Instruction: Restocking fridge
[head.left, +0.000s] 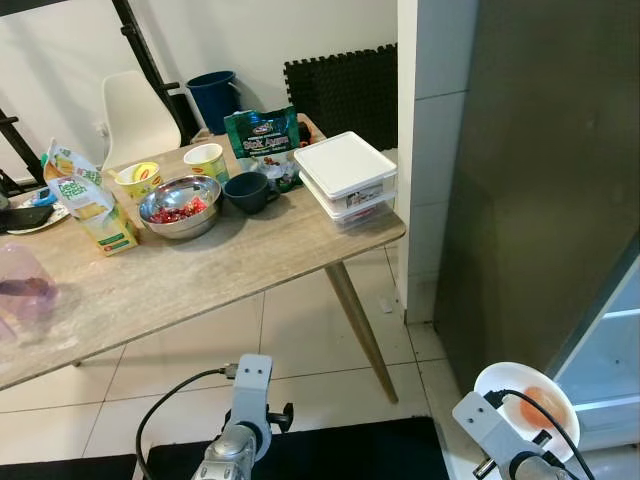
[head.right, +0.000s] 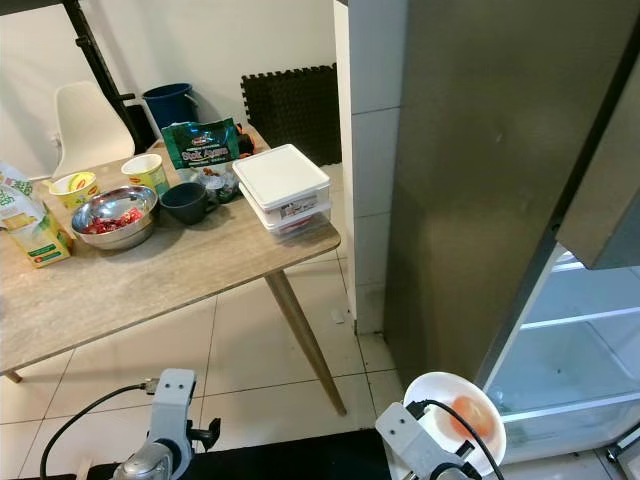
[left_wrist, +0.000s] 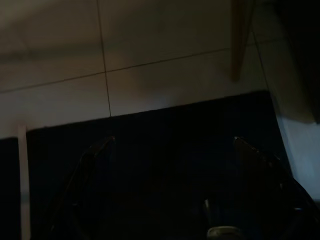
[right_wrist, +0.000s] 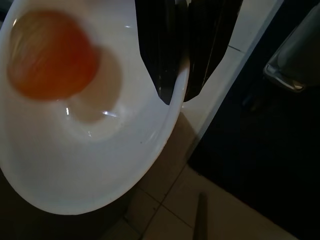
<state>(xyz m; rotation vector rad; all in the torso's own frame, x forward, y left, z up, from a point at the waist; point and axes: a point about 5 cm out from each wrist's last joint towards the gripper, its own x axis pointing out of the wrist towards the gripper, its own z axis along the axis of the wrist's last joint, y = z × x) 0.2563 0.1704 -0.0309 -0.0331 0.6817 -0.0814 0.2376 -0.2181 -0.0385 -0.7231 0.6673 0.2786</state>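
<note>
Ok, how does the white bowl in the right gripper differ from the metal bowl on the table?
The white bowl is pinched at its rim by the right gripper near the open fridge; the metal bowl sits on the table. White holds one orange round item; metal holds red pieces. Both are round and uncovered.

Head views are bright and sharp with soft daylight; left wrist view is really dark, right wrist view probably slightly blurred.

A white bowl (right_wrist: 90, 165) sits low at the right of the head views, tilted, with a round orange fruit (right_wrist: 52, 55) resting inside against its wall. Just beyond it, at the far right, the fridge (head.right: 590, 350) stands open, pale shelves showing inside.
</note>
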